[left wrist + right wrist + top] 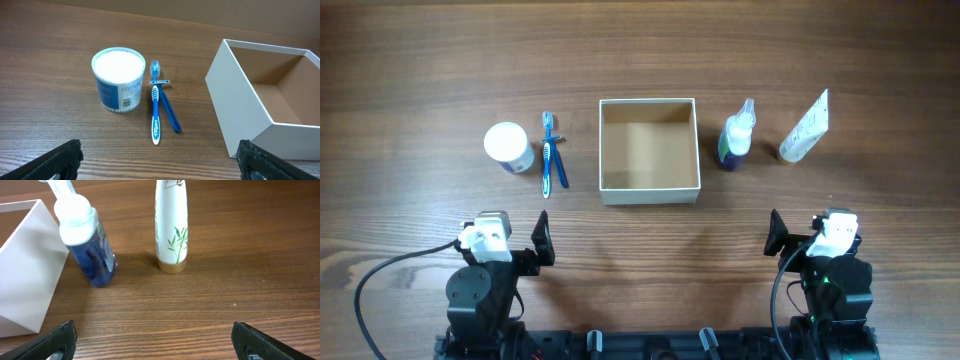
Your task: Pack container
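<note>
Left gripper (160, 161), right gripper (155, 340) spread open, empty; container (650, 195) unfilled; upright tube (171, 230) possibly tippy, toppling if clipped.

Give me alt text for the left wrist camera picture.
A white-lidded jar stands on a wooden table, a toothbrush and razor lying just right of it, an open white box further right. The left tool is open at the bottom edge.
</note>
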